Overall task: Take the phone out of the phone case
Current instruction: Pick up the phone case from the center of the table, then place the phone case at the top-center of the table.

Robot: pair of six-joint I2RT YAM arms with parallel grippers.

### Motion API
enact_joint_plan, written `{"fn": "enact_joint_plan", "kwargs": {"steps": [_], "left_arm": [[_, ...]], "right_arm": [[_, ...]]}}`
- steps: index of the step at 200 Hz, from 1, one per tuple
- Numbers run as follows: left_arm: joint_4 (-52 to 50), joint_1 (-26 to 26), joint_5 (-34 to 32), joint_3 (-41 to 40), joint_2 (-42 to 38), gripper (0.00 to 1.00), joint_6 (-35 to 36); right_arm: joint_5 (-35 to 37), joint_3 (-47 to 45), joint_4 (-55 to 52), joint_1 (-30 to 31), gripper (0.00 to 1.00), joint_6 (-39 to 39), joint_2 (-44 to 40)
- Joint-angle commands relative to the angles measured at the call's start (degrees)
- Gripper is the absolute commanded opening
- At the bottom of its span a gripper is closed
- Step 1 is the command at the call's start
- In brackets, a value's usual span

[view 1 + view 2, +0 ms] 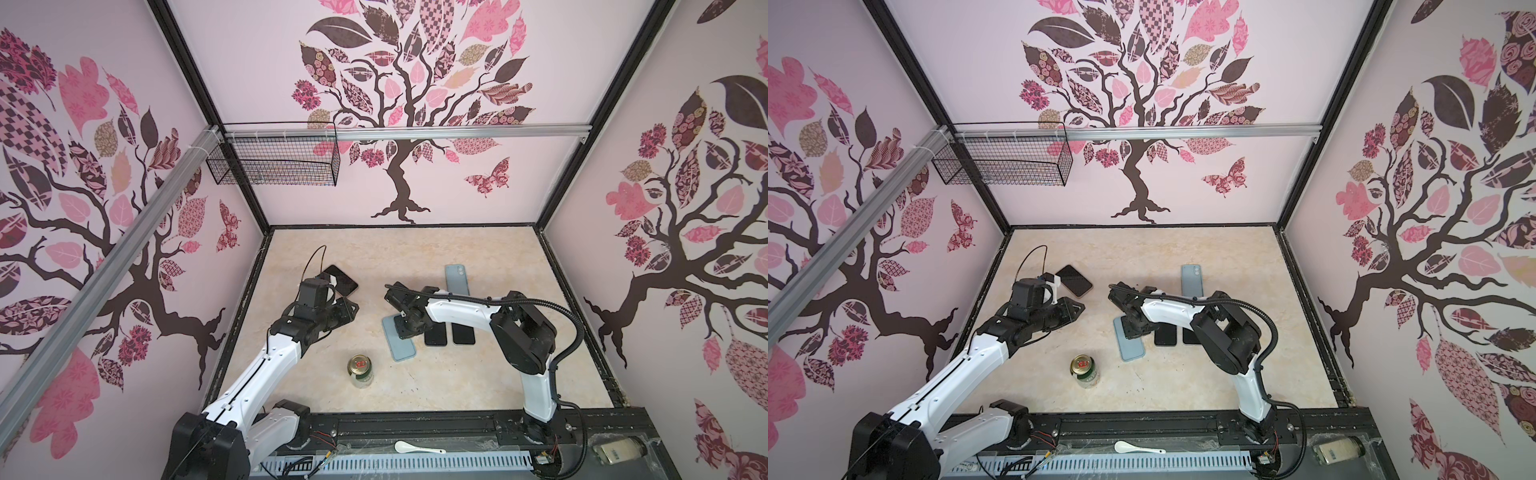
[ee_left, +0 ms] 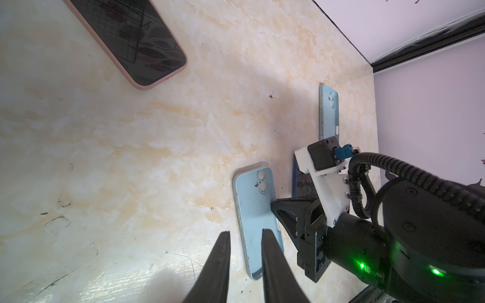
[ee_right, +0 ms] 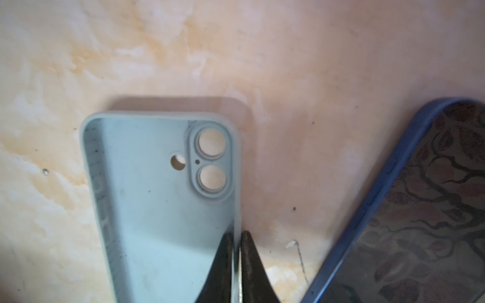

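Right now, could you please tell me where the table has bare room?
Bare: the far strip of table along the back wall, and the near stretch between the can and the right arm. Crowded: around the empty blue case, the dark phones and the right gripper.

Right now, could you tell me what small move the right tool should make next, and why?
Probably lift the blue case a little and carry it clear. The right tool is shut on its side wall, the case is empty, and a blue-edged phone lies close beside it.
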Motion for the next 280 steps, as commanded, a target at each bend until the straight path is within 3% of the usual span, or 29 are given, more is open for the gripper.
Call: {"fn": "enact_joint_plan", "kwargs": {"steps": [1, 22, 71, 112, 176, 217, 280], "left_arm": [[0.1, 0.2, 0.3, 0.1, -0.2, 0.25, 1.0], [1.1, 0.2, 1.7, 0.8, 0.5, 0.25, 1.0], [1.6, -0.5, 3.4, 6.3, 6.7, 0.27, 3.0], [4.1, -7.7, -1.3, 12.2, 14.8, 0.28, 3.5], [9.3, -12.2, -2.6, 22.2, 30.7, 0.28, 1.8], [9.3, -13.7, -2.2, 27.3, 36.8, 0.28, 2.0], [8.4, -13.7, -2.6, 28.0, 37.8, 0.29, 3.2]], "right_arm": [[-0.2, 2.2, -2.4, 0.1, 0.07, 1.1, 2.2], [0.2, 4.2, -3.1, 0.0, 0.0, 1.3, 1.4], [-0.7, 8.7, -4.4, -3.9, 0.0, 0.1, -2.5], [0.9, 12.0, -6.2, -12.4, 0.0, -3.5, -3.0], [0.9, 25.9, -13.3, -25.2, 0.0, -7.2, 7.3], [3.7, 35.9, -18.0, -26.3, 0.0, -8.6, 15.2], [3.4, 40.1, -20.0, -26.5, 0.0, -9.0, 21.0]]}}
